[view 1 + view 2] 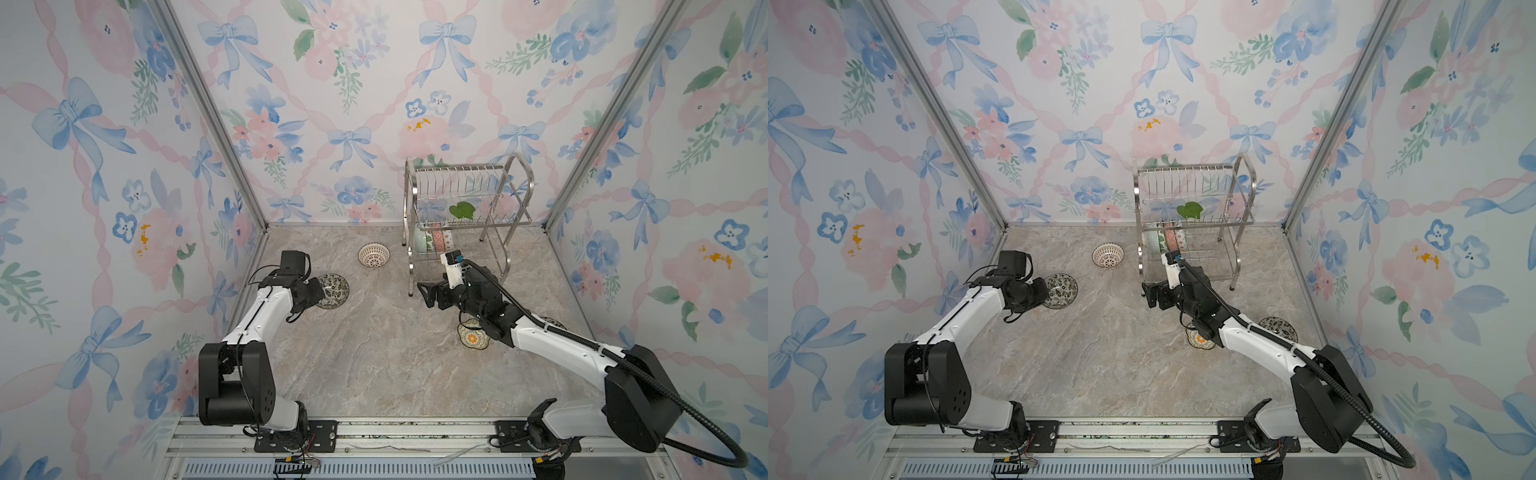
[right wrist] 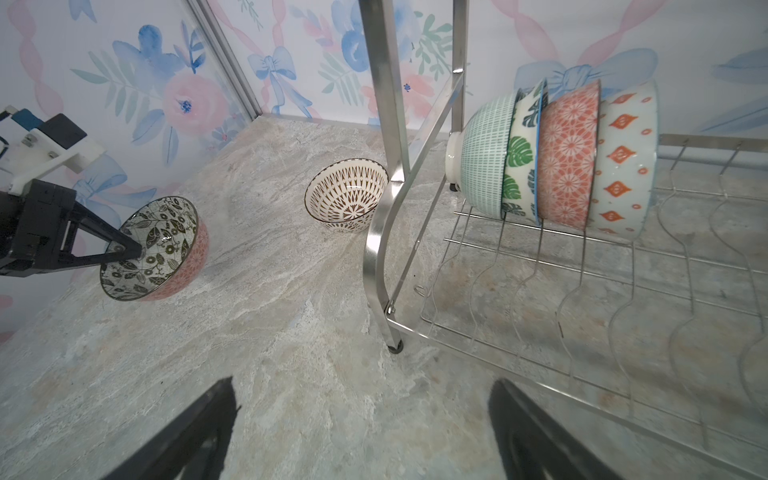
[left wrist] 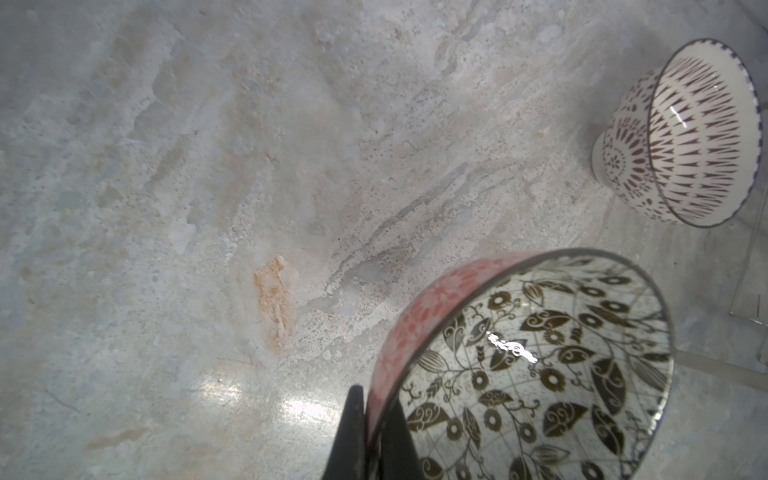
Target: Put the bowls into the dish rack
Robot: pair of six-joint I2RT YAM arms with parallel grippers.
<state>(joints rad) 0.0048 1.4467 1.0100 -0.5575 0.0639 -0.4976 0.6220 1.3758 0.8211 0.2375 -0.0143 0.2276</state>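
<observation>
With four bowls (image 2: 569,153) in the rack (image 2: 384,224), our left fingers (image 3: 353,432) pinch a floral bowl (image 3: 540,374), our right fingers (image 2: 199,436) hang open, and three wait on the desk (image 2: 291,332)

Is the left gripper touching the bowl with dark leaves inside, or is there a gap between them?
Touching. The left wrist view shows the left gripper shut on the rim of the dark floral bowl, one finger outside, one inside.

Four bowls (image 2: 569,153) in dish rack (image 2: 380,62)
</observation>
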